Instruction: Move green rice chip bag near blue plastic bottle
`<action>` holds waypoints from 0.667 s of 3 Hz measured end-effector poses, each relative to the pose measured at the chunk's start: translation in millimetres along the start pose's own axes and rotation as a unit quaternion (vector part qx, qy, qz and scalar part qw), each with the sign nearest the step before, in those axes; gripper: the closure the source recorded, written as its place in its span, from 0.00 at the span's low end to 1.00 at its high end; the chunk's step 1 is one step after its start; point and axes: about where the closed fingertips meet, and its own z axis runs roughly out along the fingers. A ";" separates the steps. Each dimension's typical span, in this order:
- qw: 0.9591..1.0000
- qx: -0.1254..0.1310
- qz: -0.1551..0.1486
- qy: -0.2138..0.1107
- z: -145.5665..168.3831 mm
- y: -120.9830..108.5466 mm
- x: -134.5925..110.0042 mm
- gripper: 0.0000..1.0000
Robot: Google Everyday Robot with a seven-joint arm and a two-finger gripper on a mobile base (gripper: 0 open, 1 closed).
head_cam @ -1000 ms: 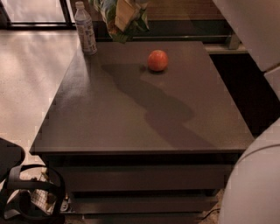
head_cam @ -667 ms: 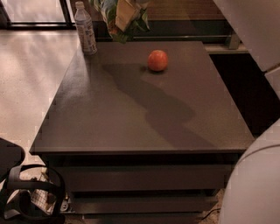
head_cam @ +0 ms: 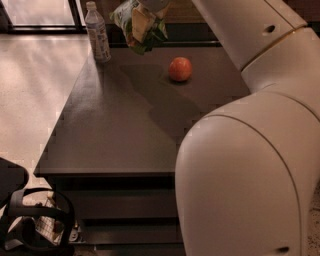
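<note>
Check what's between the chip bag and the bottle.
Nothing: in the camera view only bare table shows between blue plastic bottle and green rice chip bag, held aloft by the tool at the top edge.

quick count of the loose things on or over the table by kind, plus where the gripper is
bottles: 1, the blue plastic bottle, far left corner of the table
snack bags: 1, the green rice chip bag, held above the table by the gripper at the view's top edge
fruit: 1, the orange-red fruit
total: 3
</note>
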 end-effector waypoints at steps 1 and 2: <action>1.000 0.007 0.012 0.014 32.2 -15.9 -8.9 1.00; 0.999 0.006 0.034 0.003 54.6 -24.4 -17.7 1.00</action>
